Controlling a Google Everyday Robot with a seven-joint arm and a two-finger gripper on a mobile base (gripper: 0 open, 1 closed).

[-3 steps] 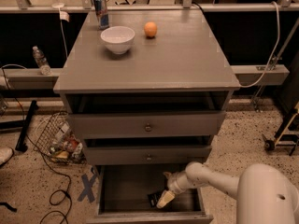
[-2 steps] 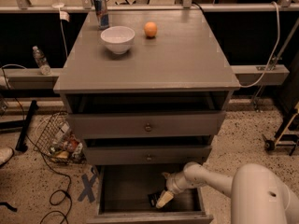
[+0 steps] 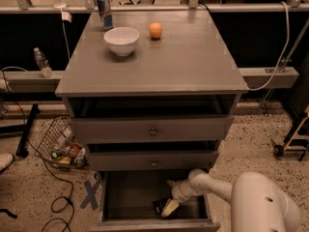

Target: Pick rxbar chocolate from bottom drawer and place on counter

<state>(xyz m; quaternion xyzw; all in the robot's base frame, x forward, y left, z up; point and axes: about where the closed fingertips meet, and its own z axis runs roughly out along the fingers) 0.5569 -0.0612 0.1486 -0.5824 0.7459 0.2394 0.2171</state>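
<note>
The bottom drawer [image 3: 111, 197] is pulled open at the foot of the grey cabinet, its inside dark. The rxbar chocolate [image 3: 158, 206] lies as a small black wrapper on the drawer floor near the front right. My gripper [image 3: 169, 208] reaches down into the drawer from the right, its pale tip right beside the bar and seemingly touching it. The white arm [image 3: 263, 202] fills the lower right corner. The counter [image 3: 183, 62] is the broad grey top of the cabinet.
On the counter stand a white bowl [image 3: 121, 40], an orange [image 3: 155, 30] and a can [image 3: 104, 13] at the back. Two upper drawers with knobs are slightly open. A wire basket of litter [image 3: 60, 146] and cables lie on the floor to the left.
The white arm housing has shifted slightly left. The gripper stays at the bar in the bottom drawer, almost unmoved.
</note>
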